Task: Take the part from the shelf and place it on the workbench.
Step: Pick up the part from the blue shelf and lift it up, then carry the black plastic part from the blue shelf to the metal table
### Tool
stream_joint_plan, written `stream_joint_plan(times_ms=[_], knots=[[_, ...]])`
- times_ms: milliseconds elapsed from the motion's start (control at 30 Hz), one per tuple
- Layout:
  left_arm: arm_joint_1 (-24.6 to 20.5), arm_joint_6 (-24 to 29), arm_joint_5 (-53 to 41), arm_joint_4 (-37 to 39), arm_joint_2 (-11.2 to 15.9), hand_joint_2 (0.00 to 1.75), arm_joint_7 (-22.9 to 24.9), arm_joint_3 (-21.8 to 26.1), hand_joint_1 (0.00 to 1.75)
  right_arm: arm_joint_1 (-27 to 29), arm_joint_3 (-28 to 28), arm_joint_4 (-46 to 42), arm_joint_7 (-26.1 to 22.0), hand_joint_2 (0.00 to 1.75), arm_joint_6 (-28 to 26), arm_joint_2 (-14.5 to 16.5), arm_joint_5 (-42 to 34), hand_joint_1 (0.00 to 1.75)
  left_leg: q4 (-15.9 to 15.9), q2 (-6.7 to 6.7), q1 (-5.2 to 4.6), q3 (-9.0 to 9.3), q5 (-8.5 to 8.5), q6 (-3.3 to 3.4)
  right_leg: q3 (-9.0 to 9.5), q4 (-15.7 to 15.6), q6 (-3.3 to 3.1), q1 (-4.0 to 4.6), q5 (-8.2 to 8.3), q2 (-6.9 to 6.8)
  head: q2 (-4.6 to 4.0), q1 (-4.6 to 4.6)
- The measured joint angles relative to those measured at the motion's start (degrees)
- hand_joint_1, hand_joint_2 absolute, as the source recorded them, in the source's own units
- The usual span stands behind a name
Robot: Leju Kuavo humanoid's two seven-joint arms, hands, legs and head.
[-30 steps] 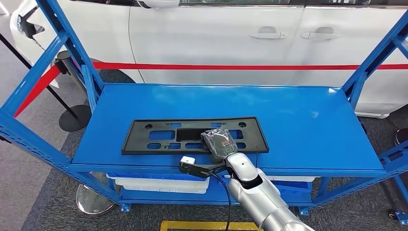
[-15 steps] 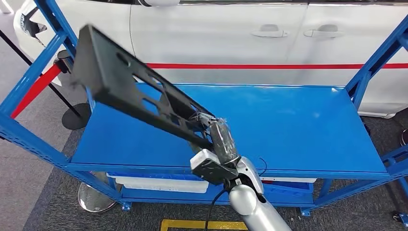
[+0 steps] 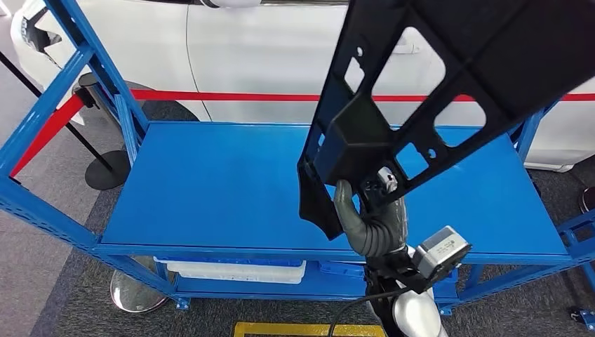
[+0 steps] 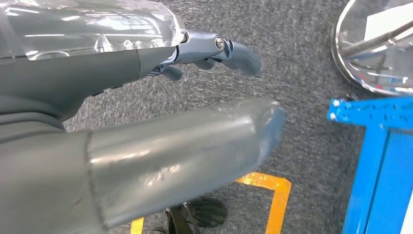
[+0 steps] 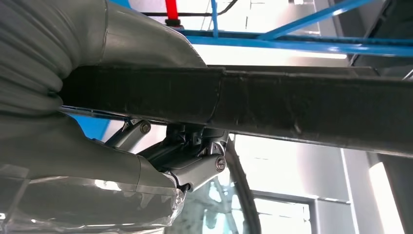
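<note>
Above the blue shelf (image 3: 210, 182), clear of its top board: one black plastic part (image 3: 449, 77), a long flat frame with cut-out windows, tilted steeply and reaching past the top of the head view.

Right hand (image 3: 372, 221): grips the part near its lower end, thumb on one face and fingers (image 5: 195, 168) curled against the other, as the right wrist view confirms. Hold is off-centre, so most of the length hangs out beyond the grip.

Left hand (image 4: 146, 122): hangs by the robot's side over grey carpet, fingers loosely apart, holding nothing.

Surroundings: white car (image 3: 245, 56) and red barrier tape (image 3: 210, 95) behind the shelf.

Handling judgement: lift complete, carry to the workbench pending. The long lever arm probably strains the grasp, so slow wrist turns and a firm squeeze are advisable. Swinging the far end wide of the shelf uprights (image 3: 98, 63) and the car should prevent a knock. Levelling the part before setting it down would likely avoid an edge-first landing.
</note>
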Motion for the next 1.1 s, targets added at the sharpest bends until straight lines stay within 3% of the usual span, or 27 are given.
stream_joint_plan(times_ms=[67,167,233,267,367,433,533,600,667,700,733,767,867,900,933,1033,1067,1100], knots=[[0.06,0.22,0.93,0.00,-0.15,0.00,0.19,0.00,0.00,3.28,-0.53,-0.95,-1.41,1.75,0.75,-1.05,-0.23,1.75,-0.36,-0.04,0.24,0.28,0.10,0.77,-0.85,2.18,0.64,-0.10,-1.65,-0.01,-0.01,0.15],[0.15,0.55,1.81,0.01,-0.44,0.00,0.56,0.00,0.00,8.68,-0.99,-1.62,-3.48,1.75,2.21,-2.98,-0.16,1.75,-0.46,-0.03,0.22,0.48,0.01,1.46,-5.88,11.84,1.27,-0.42,-6.11,-0.01,-0.01,0.37],[0.20,0.55,2.02,0.01,-0.65,0.00,0.77,0.00,0.00,11.76,-1.57,-1.63,-4.23,1.75,2.94,-3.82,-0.21,1.75,-0.35,-0.02,0.18,0.54,-0.02,1.54,-7.75,14.67,1.37,-0.64,-6.11,-0.04,-0.01,0.38],[0.21,0.51,2.15,0.01,-0.75,0.00,0.90,0.00,0.00,12.87,-1.96,-1.66,-4.54,1.75,3.37,-4.05,-0.35,1.75,-0.31,-0.03,0.18,0.59,-0.04,1.52,-7.09,12.99,1.29,-0.69,-4.64,-0.05,0.00,0.38],[0.18,0.41,2.80,0.00,-1.07,0.00,1.30,-0.01,0.00,15.50,-3.42,-2.05,-5.54,1.75,5.44,-4.19,-1.22,1.75,-0.17,-0.09,0.05,0.70,-0.21,1.18,-2.37,3.05,0.60,-0.54,0.31,-0.04,-0.01,0.37],[0.20,0.39,3.04,0.01,-1.20,0.00,1.55,-0.02,0.00,17.14,-4.36,-2.41,-6.18,1.75,6.76,-4.15,-1.79,1.75,-0.12,-0.11,-0.16,0.59,-0.18,0.64,-1.28,0.49,0.30,-0.36,1.01,0.02,-0.01,0.32],[0.19,0.39,3.24,0.03,-1.26,0.00,1.89,-0.03,0.00,18.84,-5.45,-2.77,-6.77,1.75,7.74,-3.98,-2.28,1.75,0.20,-0.04,-0.16,0.40,-0.69,-0.40,-1.45,0.09,-0.48,-0.44,1.69,-0.01,0.00,0.28],[0.17,0.41,3.48,0.04,-1.28,0.00,2.17,-0.04,0.00,19.68,-6.03,-3.02,-7.15,1.75,8.45,-3.70,-2.41,1.75,3.77,0.05,-0.04,-0.79,-4.02,-0.89,-1.74,-0.25,-1.24,-0.58,2.26,-0.22,-0.01,0.10],[0.15,0.44,3.72,0.04,-1.30,0.00,2.62,-0.09,0.00,20.66,-6.55,-3.17,-7.67,1.75,9.58,-3.35,-2.50,1.75,11.00,0.07,0.02,-3.08,-8.81,-1.14,-2.44,-0.18,-1.61,-0.44,2.77,-0.39,-0.01,-0.07],[0.14,0.45,3.81,0.04,-1.31,0.00,2.88,-0.15,0.00,21.15,-6.79,-3.18,-7.98,1.75,10.21,-3.24,-2.53,1.75,13.94,0.07,0.04,-3.78,-10.33,-1.20,-2.92,-0.09,-1.67,-0.32,3.09,-0.44,-0.01,-0.07],[0.13,0.48,3.87,0.04,-1.31,0.00,3.13,-0.23,0.00,21.63,-6.99,-3.18,-8.25,1.75,10.79,-3.18,-2.53,1.75,15.07,0.07,0.04,-3.55,-10.80,-1.18,-3.45,0.02,-1.68,-0.22,3.43,-0.47,-0.01,-0.08],[0.10,0.51,3.90,0.04,-1.31,0.00,3.37,-0.33,0.00,22.06,-7.18,-3.18,-8.56,1.75,11.31,-3.14,-2.53,1.75,13.87,0.08,0.03,-2.17,-10.23,-1.09,-3.98,0.14,-1.64,-0.13,3.78,-0.47,0.00,-0.07],[-0.14,0.60,3.95,0.04,-1.28,0.00,4.10,-0.66,0.00,23.04,-7.57,-3.41,-9.27,1.75,12.70,-2.92,-2.51,1.75,2.56,0.06,-0.20,5.45,-6.54,-0.37,-5.08,0.45,-1.24,0.10,4.88,-0.46,-0.01,-0.05],[-0.25,0.60,3.97,0.04,-1.29,0.00,4.33,-0.80,0.00,23.26,-7.65,-3.52,-9.48,1.75,13.21,-2.85,-2.42,1.75,-0.09,0.05,-0.39,6.98,-5.87,-0.10,-5.21,0.48,-0.95,0.13,5.27,-0.46,-0.01,-0.03],[-0.31,0.61,4.01,0.04,-1.29,0.00,4.56,-0.95,0.00,23.46,-7.70,-3.59,-9.65,1.75,13.74,-2.80,-2.27,1.75,-1.32,0.02,-0.62,7.55,-5.56,0.17,-5.24,0.46,-0.61,0.11,5.66,-0.48,-0.01,-0.05],[-0.29,0.63,4.32,0.04,-1.36,0.00,5.20,-1.30,0.00,24.30,-7.79,-3.64,-9.94,1.75,15.15,-2.74,-1.53,1.75,-1.87,0.18,-0.72,6.85,-4.11,1.00,-5.55,0.42,0.46,-0.08,6.36,-0.28,0.00,-0.20],[-0.32,0.65,4.46,0.04,-1.40,0.00,5.36,-1.38,0.00,24.60,-7.81,-3.64,-9.96,1.75,15.42,-2.74,-1.32,1.75,-2.01,0.34,-0.58,6.29,-3.39,1.39,-6.05,1.28,0.80,-0.13,5.09,-0.14,-0.01,-0.14],[-0.36,0.67,4.60,0.04,-1.46,0.00,5.49,-1.44,0.00,24.85,-7.83,-3.64,-9.96,1.75,15.59,-2.74,-1.14,1.75,-2.14,0.53,-0.41,5.57,-2.60,1.72,-6.85,3.26,1.13,-0.19,2.74,-0.02,-0.01,-0.05]])
